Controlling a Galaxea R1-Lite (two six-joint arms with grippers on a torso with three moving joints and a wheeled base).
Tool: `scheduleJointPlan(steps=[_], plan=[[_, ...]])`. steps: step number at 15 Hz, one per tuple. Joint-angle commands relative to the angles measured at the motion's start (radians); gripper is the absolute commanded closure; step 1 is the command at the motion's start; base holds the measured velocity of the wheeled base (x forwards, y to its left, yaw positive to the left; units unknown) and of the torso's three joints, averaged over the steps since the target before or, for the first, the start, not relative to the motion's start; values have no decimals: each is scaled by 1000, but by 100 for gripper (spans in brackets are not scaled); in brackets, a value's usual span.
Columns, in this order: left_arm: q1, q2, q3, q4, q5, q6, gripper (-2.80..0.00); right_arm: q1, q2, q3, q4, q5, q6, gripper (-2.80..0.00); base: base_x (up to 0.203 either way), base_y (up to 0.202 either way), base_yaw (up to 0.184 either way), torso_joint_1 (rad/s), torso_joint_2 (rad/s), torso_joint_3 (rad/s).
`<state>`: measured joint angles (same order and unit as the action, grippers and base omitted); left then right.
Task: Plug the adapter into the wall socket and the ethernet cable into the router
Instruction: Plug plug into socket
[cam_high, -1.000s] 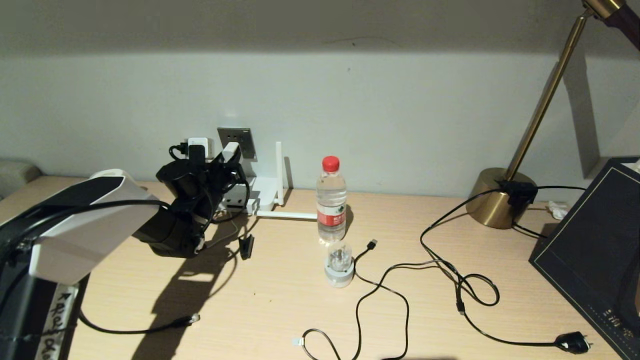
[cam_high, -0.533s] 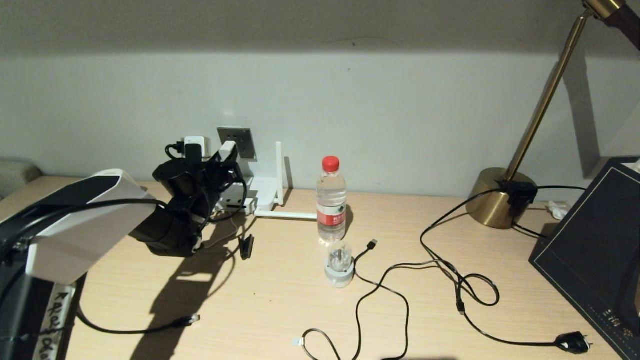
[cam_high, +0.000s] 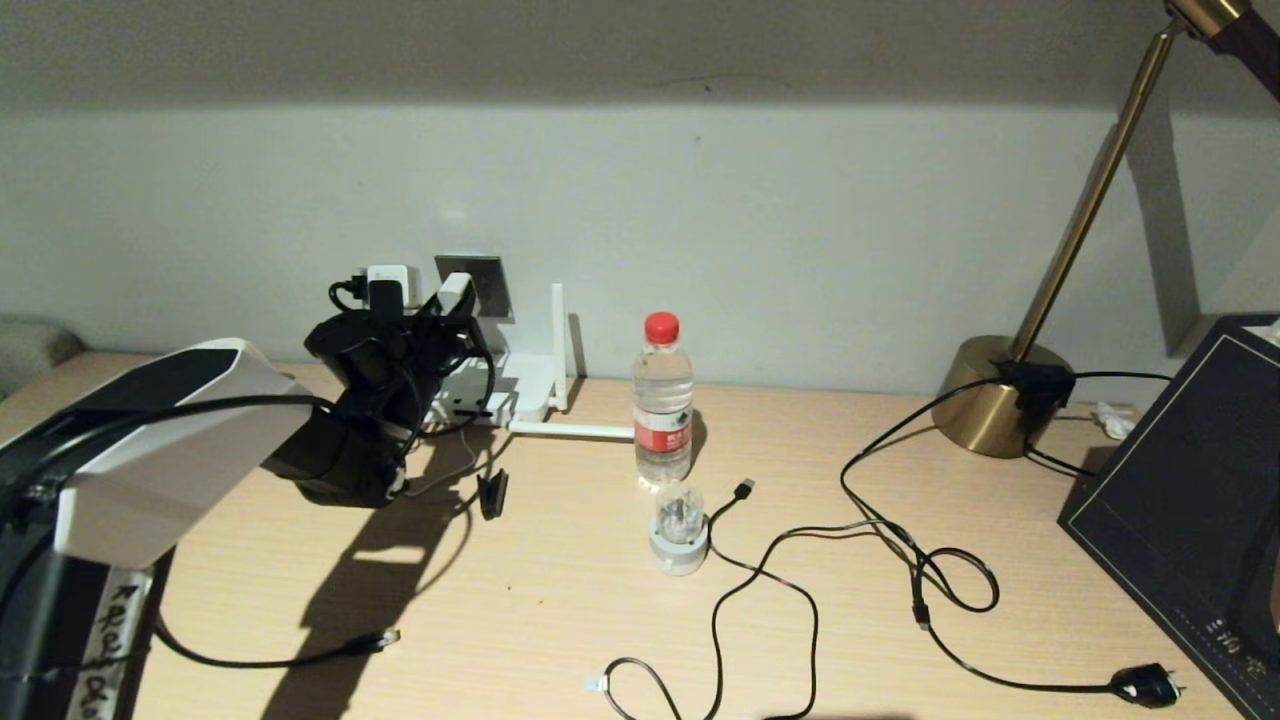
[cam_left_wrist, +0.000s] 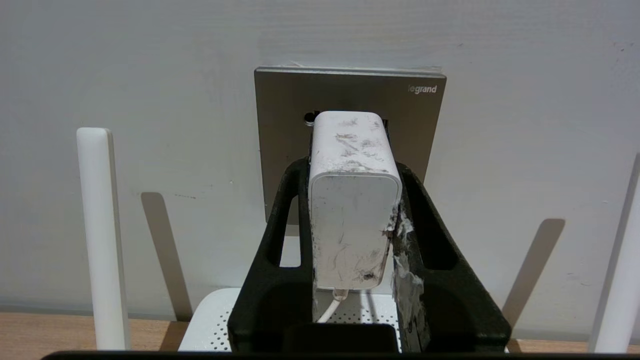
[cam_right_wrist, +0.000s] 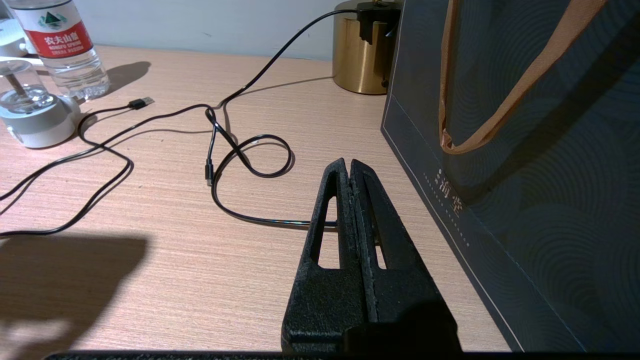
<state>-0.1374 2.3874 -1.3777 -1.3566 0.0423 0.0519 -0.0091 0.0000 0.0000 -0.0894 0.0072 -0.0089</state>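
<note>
White adapter pinched in left claw, at wall socket; needs straight push. Right claw pressed together.

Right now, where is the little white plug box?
The adapter is clamped in the left gripper at the wall socket, just above the router, on the robot's left by the back wall.

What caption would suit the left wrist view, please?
Left end effector holds the adapter at the wall socket, above the router.

Wooden table carries router, bottle, lamp, cables.
</note>
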Motion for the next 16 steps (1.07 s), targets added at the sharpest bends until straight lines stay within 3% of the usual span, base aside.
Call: scheduleJointPlan(steps=[1, 16], plan=[[-1, 6, -3, -6, 1, 0, 0, 0, 2, 34, -1, 0, 0, 0, 0, 0, 0, 0, 0, 0], [9, 4, -1, -9, -2, 0, 0, 0, 2, 34, -1, 0, 0, 0, 0, 0, 0, 0, 0, 0]])
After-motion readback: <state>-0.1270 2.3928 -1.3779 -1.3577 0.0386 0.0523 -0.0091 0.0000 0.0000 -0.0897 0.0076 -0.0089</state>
